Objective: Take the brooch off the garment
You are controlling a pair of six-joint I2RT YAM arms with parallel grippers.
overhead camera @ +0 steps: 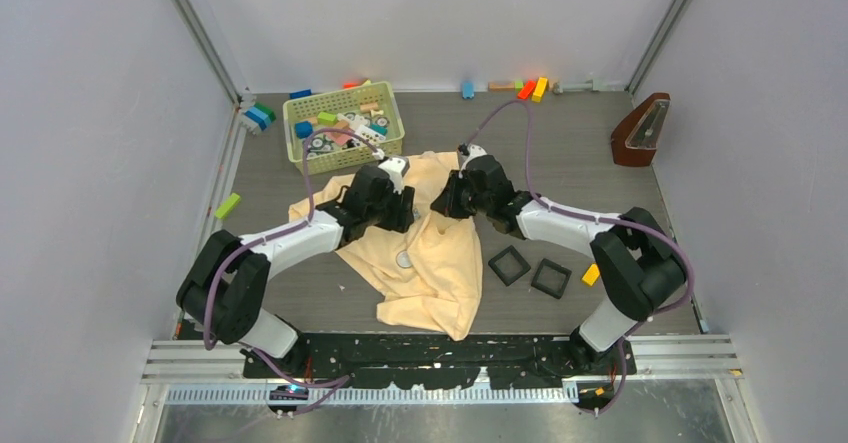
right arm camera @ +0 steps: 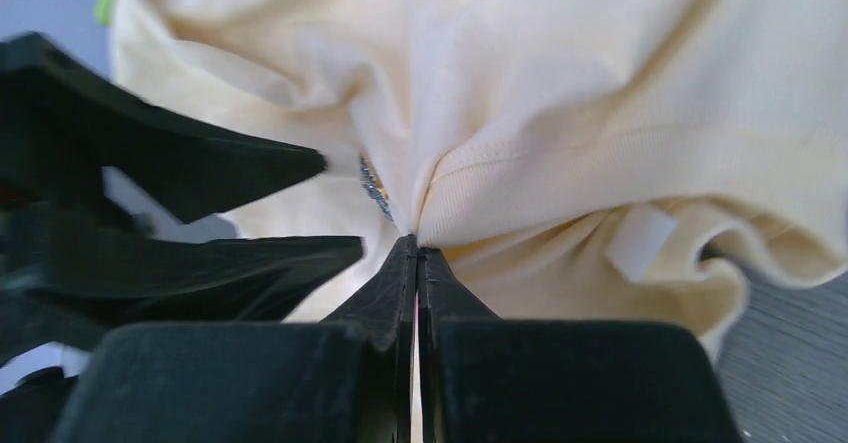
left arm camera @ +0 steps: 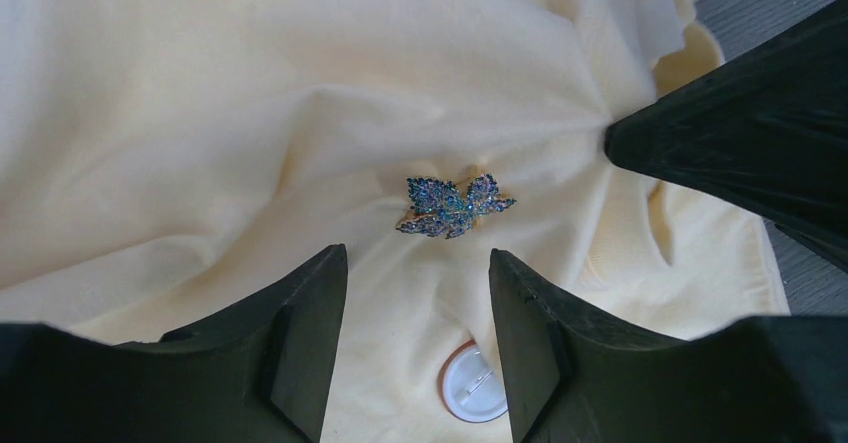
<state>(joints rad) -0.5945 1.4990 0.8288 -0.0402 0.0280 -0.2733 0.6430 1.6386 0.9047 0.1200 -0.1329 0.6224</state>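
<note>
A pale yellow garment [overhead camera: 430,273] lies crumpled on the table between both arms. The brooch [left arm camera: 455,206] is a small blue glinting leaf shape pinned to the cloth; a sliver of the brooch [right arm camera: 373,189] shows beside a fold. My left gripper [left arm camera: 417,258] is open just short of the brooch, its fingers [left arm camera: 300,313] on either side of the cloth below it, holding nothing. My right gripper [right arm camera: 417,245] is shut on a bunched fold of the garment right beside the brooch. In the top view the brooch shows as a small glint between the left gripper [overhead camera: 402,210] and right gripper [overhead camera: 446,204].
A flat round white disc [left arm camera: 470,387] sits on the garment in front of the left fingers. Two black square trays [overhead camera: 509,264] [overhead camera: 551,277] and an orange block [overhead camera: 591,274] lie to the right. A green basket [overhead camera: 343,148] of blocks stands behind, a brown wedge-shaped object [overhead camera: 640,131] at far right.
</note>
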